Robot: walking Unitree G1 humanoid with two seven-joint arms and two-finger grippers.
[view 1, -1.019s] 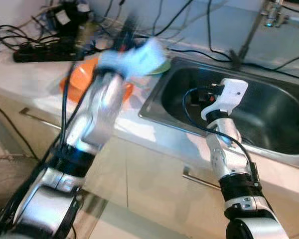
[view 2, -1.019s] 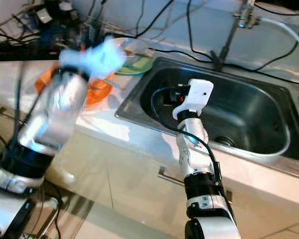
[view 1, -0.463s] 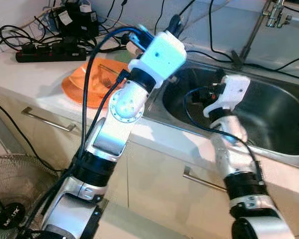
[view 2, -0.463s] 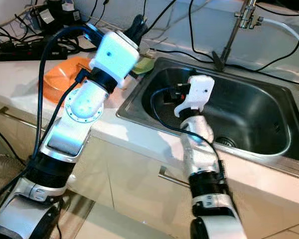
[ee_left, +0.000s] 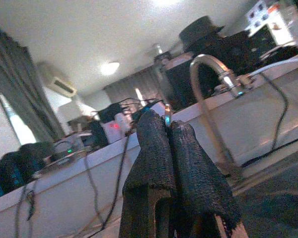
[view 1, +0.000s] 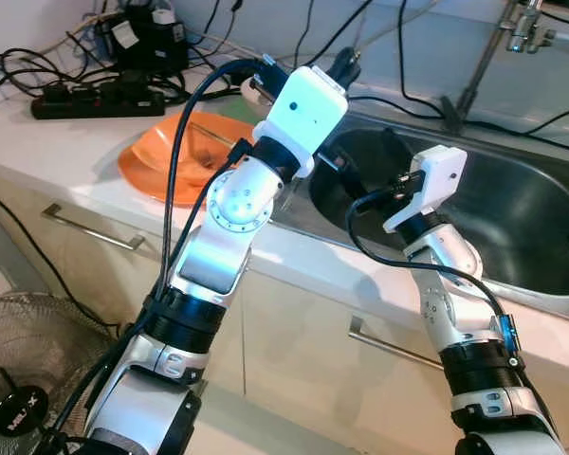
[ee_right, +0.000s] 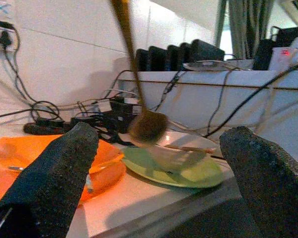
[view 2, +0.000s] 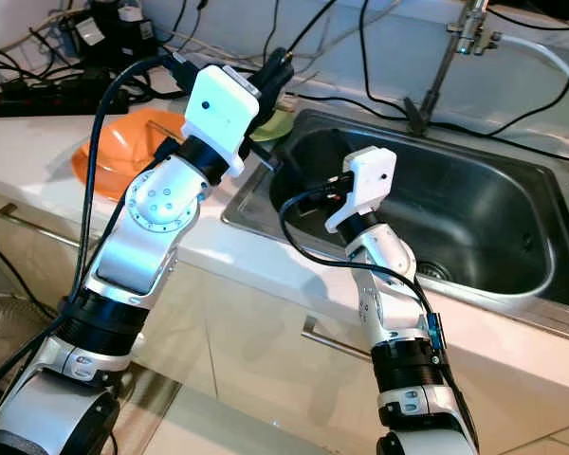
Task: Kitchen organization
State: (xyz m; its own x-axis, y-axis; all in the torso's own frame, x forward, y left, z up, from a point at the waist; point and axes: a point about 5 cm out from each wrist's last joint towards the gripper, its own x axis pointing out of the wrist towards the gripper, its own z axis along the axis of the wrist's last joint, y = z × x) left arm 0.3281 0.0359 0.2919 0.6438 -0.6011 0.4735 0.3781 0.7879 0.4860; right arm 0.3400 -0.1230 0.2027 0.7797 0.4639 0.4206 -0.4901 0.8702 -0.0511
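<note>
Cables [view 1: 95, 90] clutter the counter behind orange plate [view 1: 171, 156]; left pincer [ee_left: 170, 130] clenched, right pincer [ee_right: 154, 163] released over sink [view 2: 474, 213].

You're getting bright, sharp head views; a ceiling lamp [ee_left: 111, 67] is glaring, and a long-handled utensil is blurring.

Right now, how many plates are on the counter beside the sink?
2. An orange plate lies on the counter left of the sink; a green plate sits behind it, nearer the sink's corner. More may be hidden behind the left arm.
</note>
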